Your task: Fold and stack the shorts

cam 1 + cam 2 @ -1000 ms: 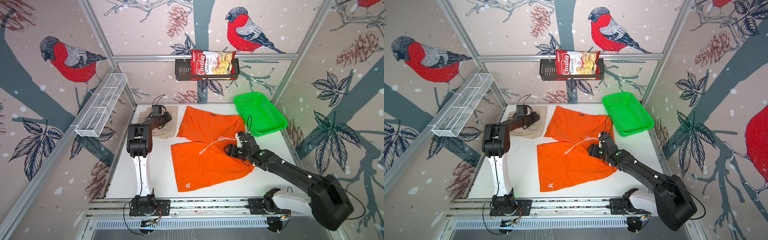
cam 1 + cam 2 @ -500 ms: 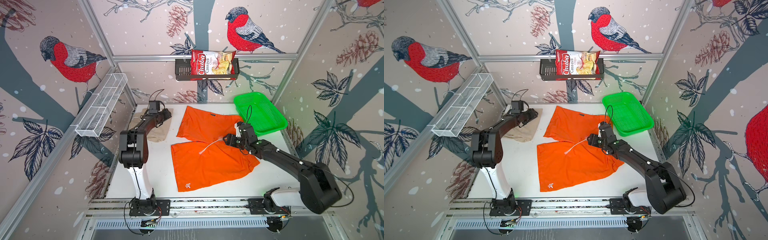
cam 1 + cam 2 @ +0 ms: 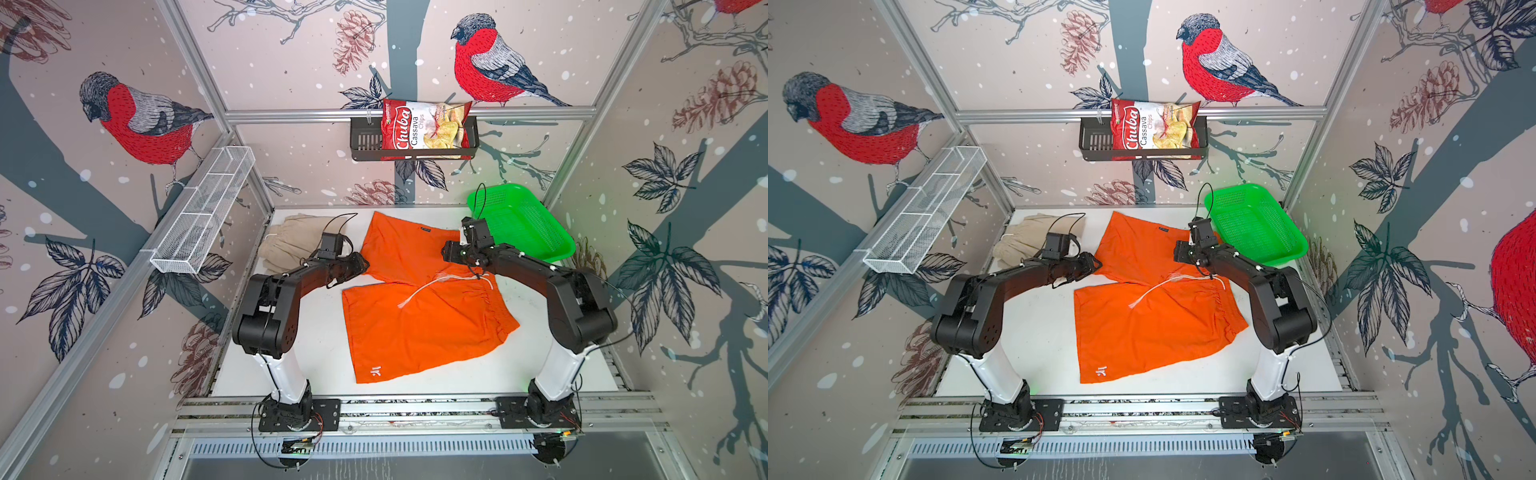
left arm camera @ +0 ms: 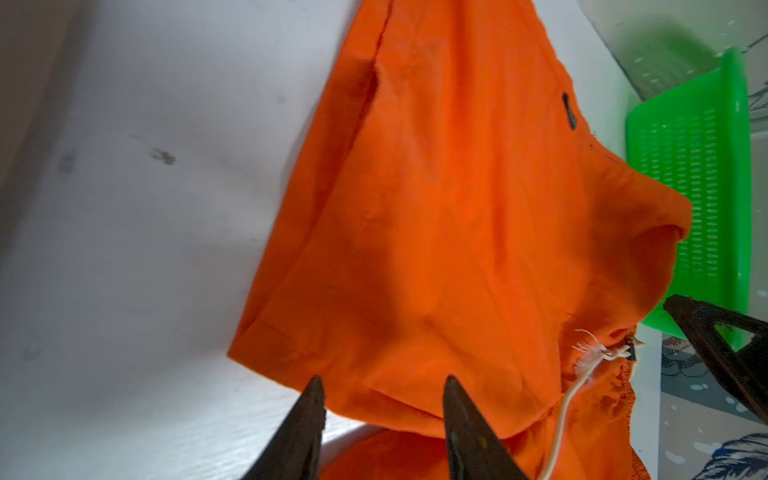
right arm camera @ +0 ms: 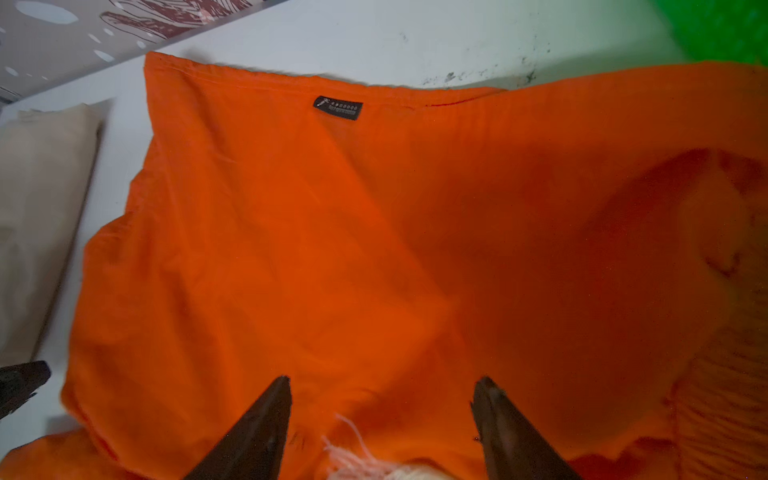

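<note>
Since 1 s ago: left hand (image 3: pixel 360 265) quit beige shorts (image 3: pixel 291 243) at far-left worktop (image 3: pixel 316 332) corner, now at left hem of orange shorts (image 3: pixel 415 320), mid-worktop. Right hand (image 3: pixel 448 252) over far leg. Both hands spread, nothing pinched. Advice: pinch both ends of far leg together, lift level, fold over near leg.

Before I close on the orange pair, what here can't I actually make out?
- Beige shorts: partly hidden behind the left arm in both top views; cut by the frame edge in the right wrist view.
- Left gripper: whether its fingers touch the hem of the orange shorts; too dark and small in top views.
- Black label: print too small, right wrist view.
- Drawstring end: blurred, cut by that view's edge.
</note>
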Motion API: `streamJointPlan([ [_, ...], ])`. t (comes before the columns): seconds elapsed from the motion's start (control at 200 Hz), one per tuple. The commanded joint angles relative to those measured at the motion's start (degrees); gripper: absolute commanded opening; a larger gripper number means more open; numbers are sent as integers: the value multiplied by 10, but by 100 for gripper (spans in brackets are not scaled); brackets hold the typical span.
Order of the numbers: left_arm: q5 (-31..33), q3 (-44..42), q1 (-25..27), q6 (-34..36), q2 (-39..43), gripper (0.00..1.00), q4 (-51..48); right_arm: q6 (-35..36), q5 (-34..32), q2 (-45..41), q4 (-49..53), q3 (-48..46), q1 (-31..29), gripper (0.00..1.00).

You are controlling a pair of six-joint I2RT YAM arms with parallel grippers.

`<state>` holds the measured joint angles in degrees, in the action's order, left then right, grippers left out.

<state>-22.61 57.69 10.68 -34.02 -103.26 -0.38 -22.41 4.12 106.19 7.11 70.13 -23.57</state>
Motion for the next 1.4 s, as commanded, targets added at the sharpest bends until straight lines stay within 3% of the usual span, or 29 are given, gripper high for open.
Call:
streamJointPlan([
  [0.0,-1,-2,1,-15,-20,45,46,23,-18,29,12,28,0,70],
  [0.32,67,-22,-4,-7,-77,45,42,58,-42,117,42,119,10,70],
  [0.65,127,-116,-51,3,21,45,19,84,-60,157,55,147,44,70],
  [0.79,104,-129,-59,-7,51,46,33,88,-70,156,56,152,43,70],
  [0.881,77,-109,-47,-15,63,48,33,90,-54,151,52,161,43,70],
  [1.096,80,-23,3,-5,70,49,9,78,-22,147,52,175,39,70],
  [1.391,59,103,22,15,-49,46,13,67,-20,76,-4,70,27,70],
])
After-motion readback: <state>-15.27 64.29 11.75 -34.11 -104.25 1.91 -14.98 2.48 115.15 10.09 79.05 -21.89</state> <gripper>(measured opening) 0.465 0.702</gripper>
